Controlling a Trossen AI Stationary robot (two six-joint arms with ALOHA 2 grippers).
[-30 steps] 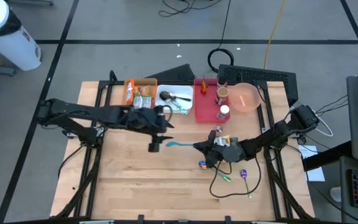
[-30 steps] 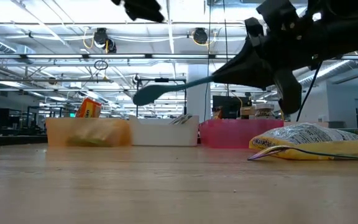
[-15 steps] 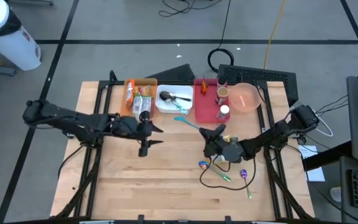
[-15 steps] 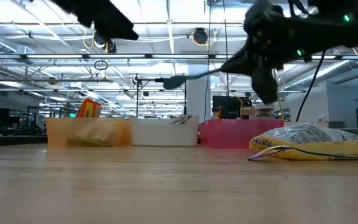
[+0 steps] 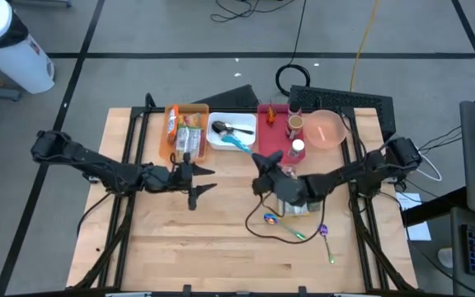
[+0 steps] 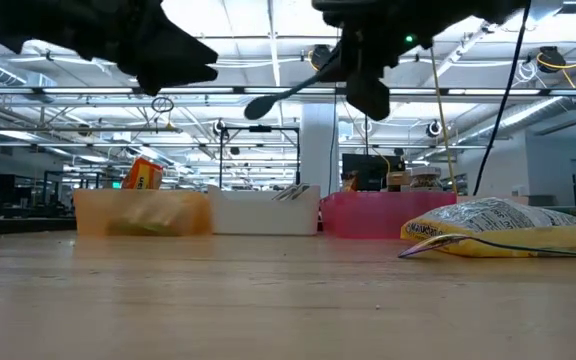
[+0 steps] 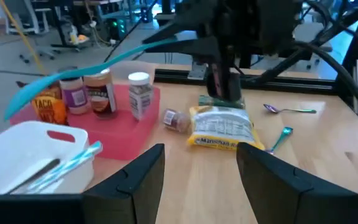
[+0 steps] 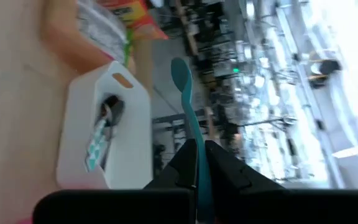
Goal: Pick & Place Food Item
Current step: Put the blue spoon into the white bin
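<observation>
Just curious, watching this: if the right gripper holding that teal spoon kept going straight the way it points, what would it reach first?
Probably the white bin: the right gripper, shut on the teal spoon, points the spoon's bowl over it. It is carried high, so it might pass above.

A long teal plastic spoon (image 5: 238, 142) shows bright against the pale blond wooden tabletop (image 5: 221, 239), and the two grippers, left (image 5: 198, 181) and right (image 5: 264, 163), are matte black. Three plastic bins sit in a row: a translucent orange bin (image 5: 171, 136), a plain white bin (image 5: 221, 142) and a pinkish-red bin (image 5: 272, 148), with a salmon-pink round plate (image 5: 326, 130) beside them. A yellow snack bag (image 7: 221, 132) carries a grey-and-white speckled panel, and a small spoon with a purple bowl and green handle (image 5: 326, 241) lies on the wood.
</observation>
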